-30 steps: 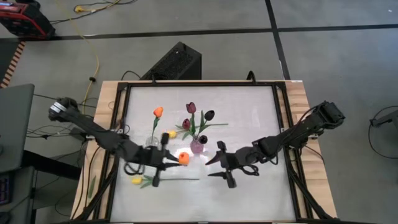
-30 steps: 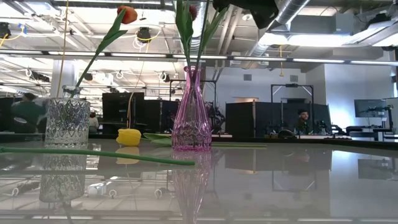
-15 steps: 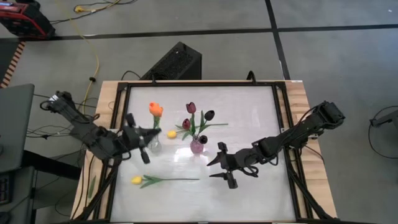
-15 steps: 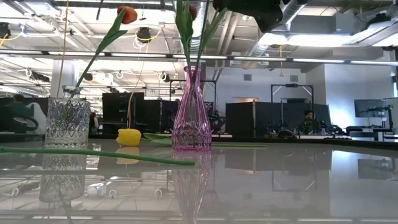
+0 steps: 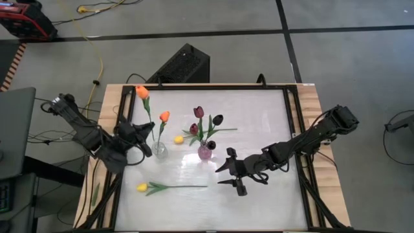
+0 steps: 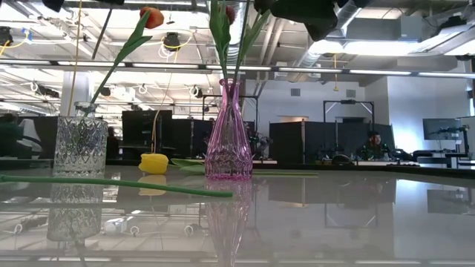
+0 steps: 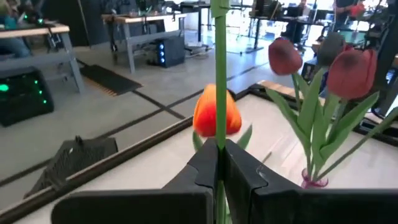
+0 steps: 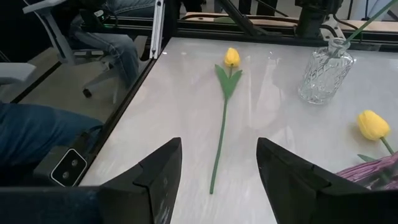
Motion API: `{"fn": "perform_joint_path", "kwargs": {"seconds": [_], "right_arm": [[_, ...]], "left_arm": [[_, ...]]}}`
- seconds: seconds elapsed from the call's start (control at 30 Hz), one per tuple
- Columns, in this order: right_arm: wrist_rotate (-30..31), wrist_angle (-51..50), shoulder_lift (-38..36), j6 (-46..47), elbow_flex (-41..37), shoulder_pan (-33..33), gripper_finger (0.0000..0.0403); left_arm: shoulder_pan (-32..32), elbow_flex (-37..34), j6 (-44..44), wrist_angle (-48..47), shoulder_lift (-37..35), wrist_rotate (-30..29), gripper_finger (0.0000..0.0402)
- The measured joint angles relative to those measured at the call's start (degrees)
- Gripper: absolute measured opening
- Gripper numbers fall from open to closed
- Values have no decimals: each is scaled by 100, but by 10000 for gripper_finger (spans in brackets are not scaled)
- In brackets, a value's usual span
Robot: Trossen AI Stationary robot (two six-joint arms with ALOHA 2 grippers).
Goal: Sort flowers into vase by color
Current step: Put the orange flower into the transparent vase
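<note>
Left gripper [image 5: 137, 133]: an orange tulip [image 5: 141, 92] is being pinched by its thin green stem between closed jaws, just left of the cut-glass vase [image 5: 159, 150]. An orange-headed tulip [image 5: 164, 116] is being held by that faceted vase. Maroon tulips [image 5: 198, 112] are being held in the smooth, waisted pink vase [image 5: 205, 152]. Yellow tulip [image 5: 143, 188]: lying flat, near left. Yellow head [image 5: 178, 139]: lying between the vases. Right gripper [image 5: 231, 176]: jaws part open, empty.

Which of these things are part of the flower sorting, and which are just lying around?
Part of the job: orange tulip in left gripper; clear vase; purple vase; two yellow tulips.

Lying about: yellow cable, black box.
</note>
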Motion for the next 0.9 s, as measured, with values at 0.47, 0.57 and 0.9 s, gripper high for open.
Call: {"fn": "perform_joint_path", "kwargs": {"seconds": [0.47, 0.57, 0.9], "right_arm": [[16, 14, 1, 75, 0, -91, 234], [16, 31, 2, 87, 0, -90, 234], [14, 67, 2, 107, 0, -168, 234]], "left_arm": [[-94, -1089, -1789, -96, 81, -19, 0], [-94, -1210, -1833, -73, 81, -60, 0], [-92, -1242, -1938, -78, 105, -4, 0]]}}
